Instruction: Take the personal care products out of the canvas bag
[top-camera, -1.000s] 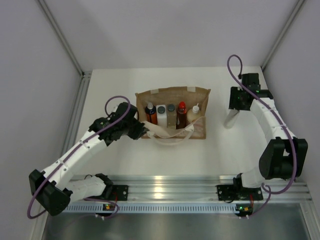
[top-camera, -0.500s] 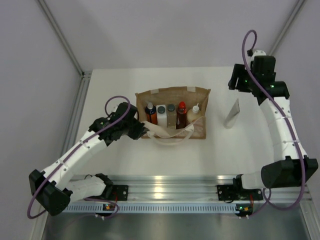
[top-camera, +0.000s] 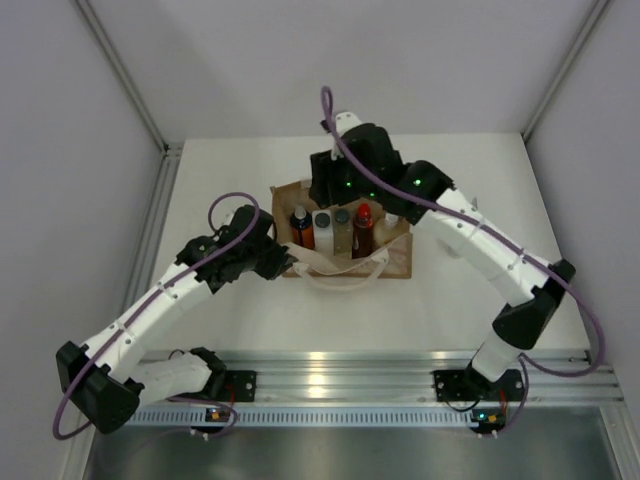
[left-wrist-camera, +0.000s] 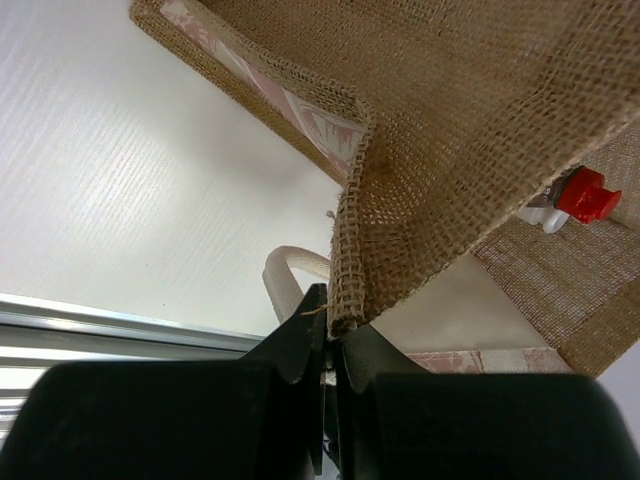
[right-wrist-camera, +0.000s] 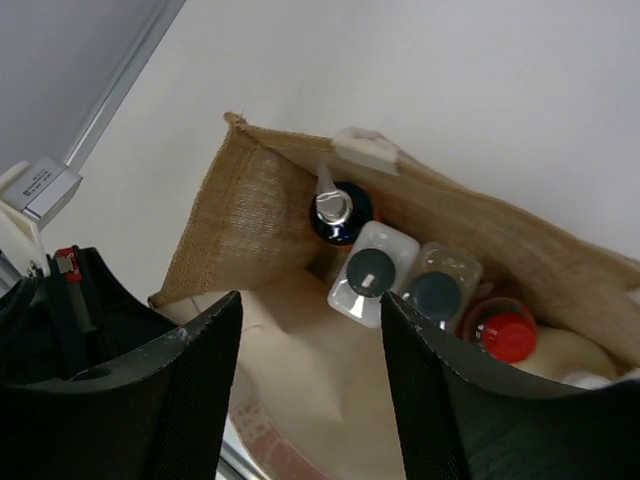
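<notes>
The canvas bag (top-camera: 398, 262) stands open mid-table. In it stand, left to right, the orange bottle (top-camera: 301, 230), white squarish bottle (top-camera: 323, 232), clear bottle (top-camera: 343, 230), red bottle (top-camera: 363, 228) and cream bottle (top-camera: 392, 218), the last partly under my right arm. My left gripper (top-camera: 286, 262) is shut on the bag's left rim; its wrist view shows its tips (left-wrist-camera: 335, 325) pinching the woven edge (left-wrist-camera: 355, 260). My right gripper (top-camera: 330, 196) hovers open and empty above the bag's left half. In its wrist view the gripper (right-wrist-camera: 310, 345) looks down on the white squarish bottle (right-wrist-camera: 372, 272), orange bottle (right-wrist-camera: 340, 212), clear bottle (right-wrist-camera: 438, 292) and red bottle (right-wrist-camera: 505, 332).
The cream handles (top-camera: 345, 272) droop over the bag's front. The red cap (left-wrist-camera: 583, 193) shows inside the bag in the left wrist view. Grey walls close in on the left, back and right of the white table (top-camera: 230, 180). A metal rail (top-camera: 330, 365) runs along the near edge.
My right arm has swung from the table's far right, up and across to the left, and now hangs over the bag. My left gripper has kept its hold on the rim.
</notes>
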